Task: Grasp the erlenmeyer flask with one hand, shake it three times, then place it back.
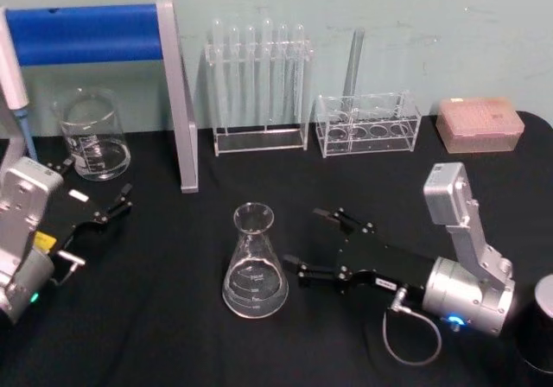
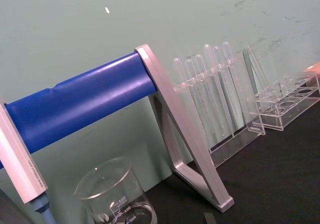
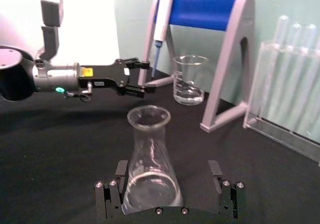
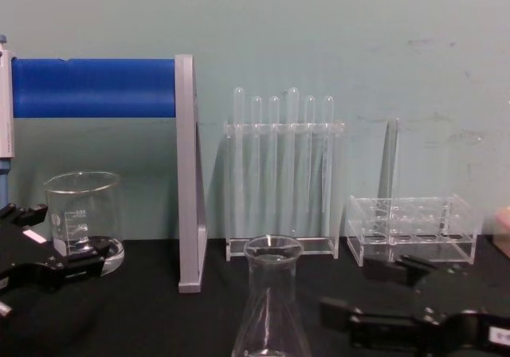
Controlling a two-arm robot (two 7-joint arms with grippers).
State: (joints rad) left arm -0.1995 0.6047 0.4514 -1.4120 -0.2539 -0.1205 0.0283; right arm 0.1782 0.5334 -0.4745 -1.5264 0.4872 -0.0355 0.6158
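Observation:
The erlenmeyer flask (image 1: 255, 264) stands upright on the black table, clear glass with a wide base and a flared rim. My right gripper (image 1: 306, 238), the black boxy hand on a silver wrist, hovers just right of the flask and is open. Its nearer fingertip is close to the flask. In the right wrist view the flask (image 3: 150, 169) sits in the gap of the open gripper (image 3: 168, 168), closer to one finger (image 3: 113, 193). The chest view shows the flask (image 4: 271, 309) left of the gripper (image 4: 347, 288). My left gripper (image 1: 98, 183) rests open at the far left.
A glass beaker (image 1: 92, 135) stands at the back left under a pipette stand with a blue bar (image 1: 86, 33). Along the back are a test tube rack (image 1: 259, 85), a low clear rack (image 1: 367, 126) and a pink tip box (image 1: 479, 124). A dark cylinder (image 1: 540, 322) sits front right.

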